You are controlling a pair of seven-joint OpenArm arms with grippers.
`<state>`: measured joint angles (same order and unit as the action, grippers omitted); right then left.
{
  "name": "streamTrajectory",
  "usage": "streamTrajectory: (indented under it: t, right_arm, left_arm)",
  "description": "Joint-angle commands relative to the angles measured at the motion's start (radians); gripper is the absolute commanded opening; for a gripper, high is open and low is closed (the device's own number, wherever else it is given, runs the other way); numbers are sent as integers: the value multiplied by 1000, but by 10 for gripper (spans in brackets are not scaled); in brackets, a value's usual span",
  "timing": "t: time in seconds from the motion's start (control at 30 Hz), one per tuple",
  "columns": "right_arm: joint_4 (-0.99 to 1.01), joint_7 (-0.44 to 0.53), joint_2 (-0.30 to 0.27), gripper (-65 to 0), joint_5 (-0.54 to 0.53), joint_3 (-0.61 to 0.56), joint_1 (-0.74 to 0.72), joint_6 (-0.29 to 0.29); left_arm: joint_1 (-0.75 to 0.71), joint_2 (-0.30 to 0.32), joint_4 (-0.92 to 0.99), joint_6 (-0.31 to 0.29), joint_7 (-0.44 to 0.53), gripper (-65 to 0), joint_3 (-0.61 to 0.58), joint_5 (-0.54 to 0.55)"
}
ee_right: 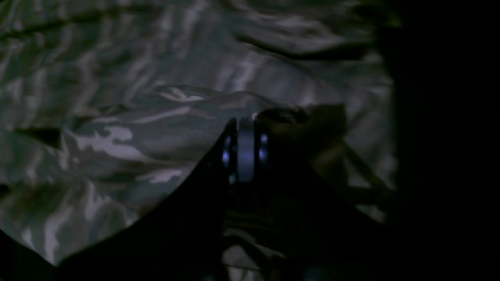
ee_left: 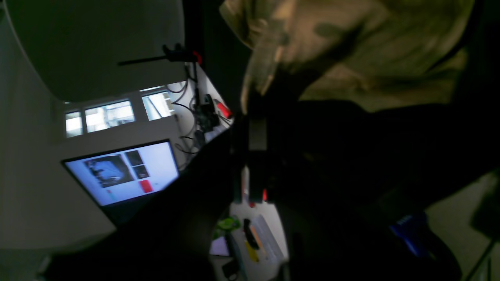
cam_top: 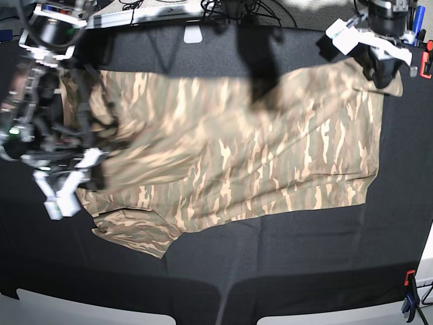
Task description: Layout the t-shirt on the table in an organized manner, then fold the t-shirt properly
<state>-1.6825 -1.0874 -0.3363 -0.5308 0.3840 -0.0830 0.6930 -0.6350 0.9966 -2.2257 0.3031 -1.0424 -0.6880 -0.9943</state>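
Black table point(cam_top: 284, 257) cloth fills the near edge of the base view, with a red-and-blue clamp point(cam_top: 408, 298) seen at the near right corner. Camouflage t-shirt point(cam_top: 257, 162) is spread across the middle of the table, wrinkled, with one sleeve point(cam_top: 135, 233) lying at the near left and the long edge running toward the far right. Right gripper point(cam_top: 95, 175) is seen at the left side of the base view, raised over the shirt's left edge; its jaws are clenched, and in the right wrist view a fold of camo fabric point(ee_right: 175, 113) is bunched right at the fingertips, so the shirt is taken as pinched. Left gripper point(cam_top: 379, 68) is placed at the far right corner of the shirt, jaws clamped on the fabric; in the left wrist view the shirt point(ee_left: 351, 47) is seen hanging just past the closed fingers point(ee_left: 258, 132). A lit laptop screen point(ee_left: 125, 171) and cables are visible in the background of that view. Both wrist views are dark and blurred, so finer contact detail cannot be told.
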Motion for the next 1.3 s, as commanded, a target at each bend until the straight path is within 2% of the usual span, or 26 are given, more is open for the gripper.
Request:
streamTrajectory:
  t: [0.0, 0.13, 0.23, 0.3, 0.5, 0.67, 0.83, 1.07, 1.17, 1.27]
  right_arm:
    - [-19, 30, -22, -650, -24, 9, -21, 5]
    - [-19, 41, -35, -650, -24, 8, -34, 5]
    - [-19, 47, -35, -650, -27, 8, -49, 5]
    - [-19, 50, -35, -650, -27, 8, -56, 5]
    - [-19, 53, -35, -650, -25, 9, -56, 5]
    - [-19, 29, -35, -650, -23, 9, -55, 5]
    - [-19, 15, -47, -650, -22, 9, -54, 5]
    - [-19, 6, -84, -650, -19, 9, -53, 5]
    - [-19, 14, -88, -650, -19, 9, -53, 5]
    - [-19, 34, -88, -650, -19, 9, -53, 5]
  left_arm:
    - [13, 13, -16, 12, 15, -650, 1, -24]
    - [77, 13, -14, 12, 116, -650, 1, 13]
    - [128, 13, -11, 8, 266, -650, 1, 169]
    - [163, 13, -11, 6, 331, -650, 1, 230]
    - [302, 13, 35, -1, 340, -650, 1, 332]
    - [363, 13, 197, -1, 357, -650, 1, 405]
    - [367, 12, 341, 0, 408, -650, 1, 399]
    - [426, 12, 377, 0, 416, -650, 1, 394]
    - [461, 13, 377, 0, 457, -650, 1, 397]
    - [486, 12, 380, 0, 557, -650, 1, 456]
